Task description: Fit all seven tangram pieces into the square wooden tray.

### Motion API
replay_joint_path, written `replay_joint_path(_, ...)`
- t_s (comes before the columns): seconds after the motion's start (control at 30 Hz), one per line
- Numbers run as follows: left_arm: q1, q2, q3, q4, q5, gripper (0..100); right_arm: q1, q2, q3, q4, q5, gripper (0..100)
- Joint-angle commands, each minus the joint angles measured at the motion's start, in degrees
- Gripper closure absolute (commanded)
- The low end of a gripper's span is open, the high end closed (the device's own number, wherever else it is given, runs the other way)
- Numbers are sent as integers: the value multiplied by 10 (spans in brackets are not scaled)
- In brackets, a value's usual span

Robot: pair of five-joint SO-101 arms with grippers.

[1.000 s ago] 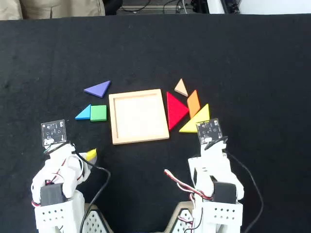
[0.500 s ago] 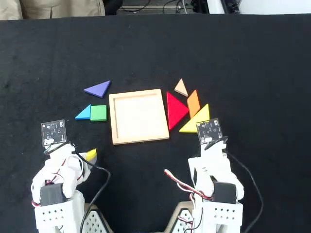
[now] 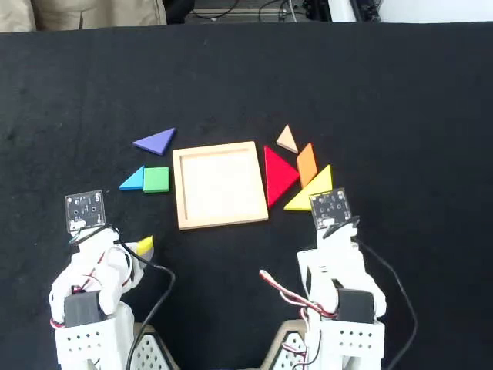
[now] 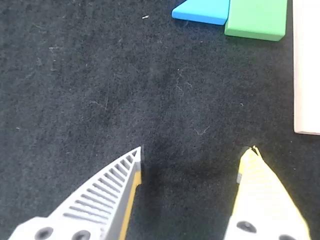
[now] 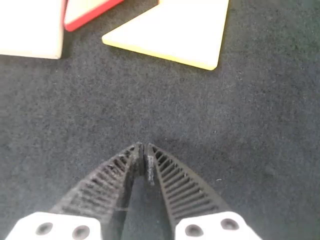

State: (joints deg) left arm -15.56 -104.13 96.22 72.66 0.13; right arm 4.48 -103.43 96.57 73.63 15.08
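High view: the square wooden tray (image 3: 221,223) is set at the middle of the black table (image 3: 400,92), and all seven pieces are laid on the table beside it. On the left arm's side are found the purple triangle (image 3: 157,141), the blue triangle (image 3: 133,180) and the green square (image 3: 156,179) (the last two touching each other). On the right arm's side are the red triangle (image 3: 277,176), set against the tray's edge, the orange parallelogram (image 3: 307,163), the beige triangle (image 3: 287,139) and the yellow triangle (image 3: 312,190), partly covered by that arm's board. The left gripper (image 4: 196,148) is held wide apart over bare table, near the tray's corner, with nothing between its fingers. The right gripper (image 5: 144,146) is closed on itself, tips touching, just short of the yellow triangle.
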Motion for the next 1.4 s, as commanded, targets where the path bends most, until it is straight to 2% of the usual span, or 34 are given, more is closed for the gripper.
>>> replay_joint_path(0.0,-3,-1,12,4,6,696,-13,-36,0,4,3,986)
replay_joint_path(1.27,-5,-3,9,-2,4,694,-13,-36,0,0,2,984)
replay_joint_path(1.37,-3,-3,9,-59,5,695,-13,-36,0,-2,4,984)
